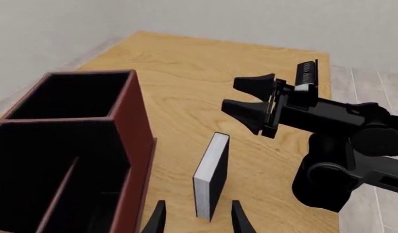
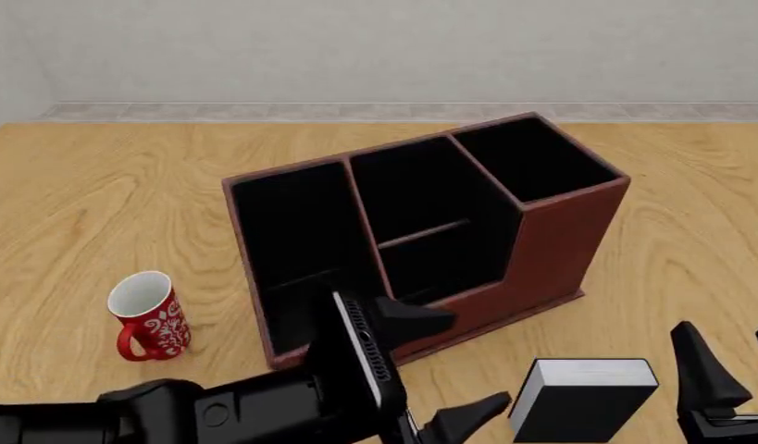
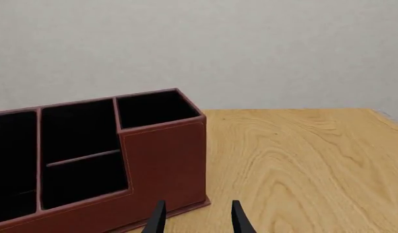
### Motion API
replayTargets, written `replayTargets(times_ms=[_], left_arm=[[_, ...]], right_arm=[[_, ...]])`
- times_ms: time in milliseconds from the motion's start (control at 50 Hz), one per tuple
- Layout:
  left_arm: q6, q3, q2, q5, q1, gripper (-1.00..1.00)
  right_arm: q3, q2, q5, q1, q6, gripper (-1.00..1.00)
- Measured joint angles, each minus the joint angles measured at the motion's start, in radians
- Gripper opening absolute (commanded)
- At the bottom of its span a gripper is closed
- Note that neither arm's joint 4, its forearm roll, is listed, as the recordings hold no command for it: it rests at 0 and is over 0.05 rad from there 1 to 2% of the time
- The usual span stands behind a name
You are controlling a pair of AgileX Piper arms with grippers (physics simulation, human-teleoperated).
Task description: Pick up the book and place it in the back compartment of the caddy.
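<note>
Pale wooden table (image 2: pixel 94 203) carries the caddy (image 2: pixel 564 250), a red mug (image 2: pixel 150 326) and the book (image 2: pixel 584 398), which stands upright near the caddy's low front wall. To grasp well, I think the left gripper (image 1: pixel 197 221) should advance until its fingers lie on both black covers, then close. Its jaws are spread wider than the book and hold nothing. The right gripper (image 3: pixel 197 218) is also parted and empty.

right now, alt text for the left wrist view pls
A black-covered book stands upright on the wooden table, just ahead of the left pincer, whose open fingertips sit either side of it. The reddish-brown caddy with black-lined cells is beside the book, and the right pincer, also open, hovers beyond it.
</note>
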Motion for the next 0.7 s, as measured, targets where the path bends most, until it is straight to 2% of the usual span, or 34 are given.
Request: replayTargets(times_ms=[360,700], left_arm=[[-0.017,-0.037,0.102,-0.032,-0.007,1.00],[0.005,-0.069,0.182,-0.064,-0.002,1.00]], right_arm=[[0.001,0.001,-0.001,0.000,0.000,1.00],[0.001,0.001,-0.002,0.000,0.000,1.00]])
